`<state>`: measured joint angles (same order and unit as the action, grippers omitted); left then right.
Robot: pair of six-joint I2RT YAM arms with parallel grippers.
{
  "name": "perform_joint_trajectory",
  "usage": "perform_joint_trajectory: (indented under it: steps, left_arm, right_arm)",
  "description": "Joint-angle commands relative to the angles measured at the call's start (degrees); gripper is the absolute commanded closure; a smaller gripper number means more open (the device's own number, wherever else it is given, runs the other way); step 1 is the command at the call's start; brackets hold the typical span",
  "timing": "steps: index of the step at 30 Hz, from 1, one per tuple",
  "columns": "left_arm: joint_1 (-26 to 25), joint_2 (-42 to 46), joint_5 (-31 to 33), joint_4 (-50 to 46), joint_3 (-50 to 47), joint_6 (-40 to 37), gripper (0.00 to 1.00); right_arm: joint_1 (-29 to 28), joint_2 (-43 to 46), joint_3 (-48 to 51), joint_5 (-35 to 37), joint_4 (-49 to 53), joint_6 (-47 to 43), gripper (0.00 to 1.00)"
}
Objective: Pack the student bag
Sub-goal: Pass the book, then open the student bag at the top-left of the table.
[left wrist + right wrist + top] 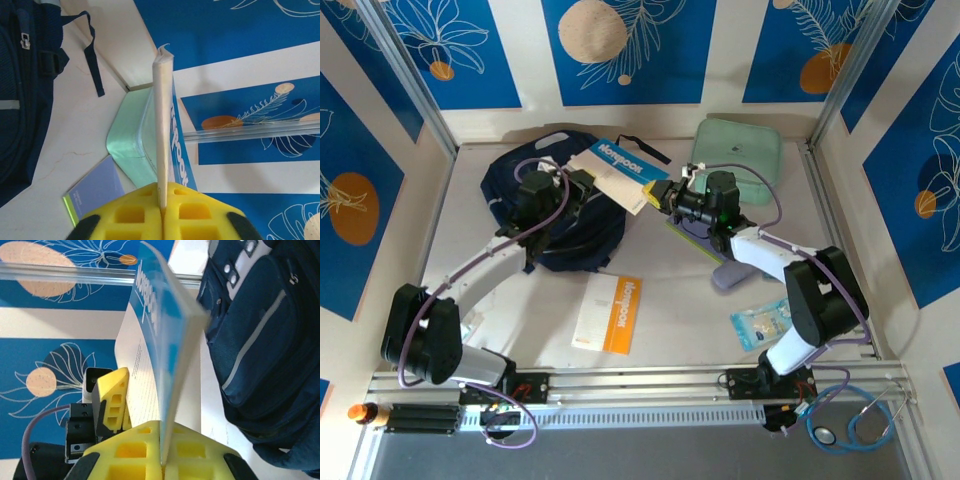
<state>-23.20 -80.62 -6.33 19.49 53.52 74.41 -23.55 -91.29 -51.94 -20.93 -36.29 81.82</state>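
Left hand (161,214) and right hand (163,452) are both clenched on the blue notebook (618,172), one at each end, holding it above the far-right corner of the student bag (582,238). The bag lies far-left on the tabletop (680,300), partly under the left arm. Mint case (740,155) sits far right, orange notebook (608,313) lies near centre.
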Motion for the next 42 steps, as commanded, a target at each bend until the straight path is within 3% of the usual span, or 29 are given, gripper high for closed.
perform_joint_trajectory:
  steps: [1,3,5,12,19,24,29,35,42]
  left_arm:
    - [0.8,1.6,0.3,-3.2,-0.3,-4.3,0.68]
    - [1.4,1.8,1.2,-8.5,-0.1,-12.8,0.45]
    - [2.1,1.5,2.4,-15.0,0.3,-21.2,0.29]
    - [2.9,-2.8,1.0,-35.9,8.3,-55.5,0.00]
    - [0.1,-11.3,10.1,-51.0,17.8,-78.4,0.00]
    - [-1.9,-20.1,16.0,-60.2,24.3,-85.7,0.14]
    - [-2.3,-25.1,21.1,-62.5,27.6,-87.5,0.25]
    - [-2.4,-32.4,27.2,-66.3,35.0,-85.4,0.45]
    - [-2.7,-35.4,30.1,-68.3,38.5,-86.0,0.50]
  right_arm:
    - [0.3,1.9,0.0,2.0,4.5,-3.9,1.00]
    - [0.7,3.1,0.8,3.7,7.1,-6.3,1.00]
    - [1.3,4.6,1.8,4.5,9.6,-8.6,1.00]
    - [4.1,13.5,4.3,9.0,22.9,-18.5,1.00]
    - [5.8,19.1,4.6,13.2,32.9,-24.9,1.00]
    - [5.9,20.6,4.8,14.1,34.1,-25.3,1.00]
    - [5.4,20.0,4.8,13.7,33.6,-25.2,1.00]
    - [4.9,19.4,5.8,14.5,32.8,-24.7,1.00]
    - [5.0,19.7,6.9,14.9,32.3,-24.2,1.00]
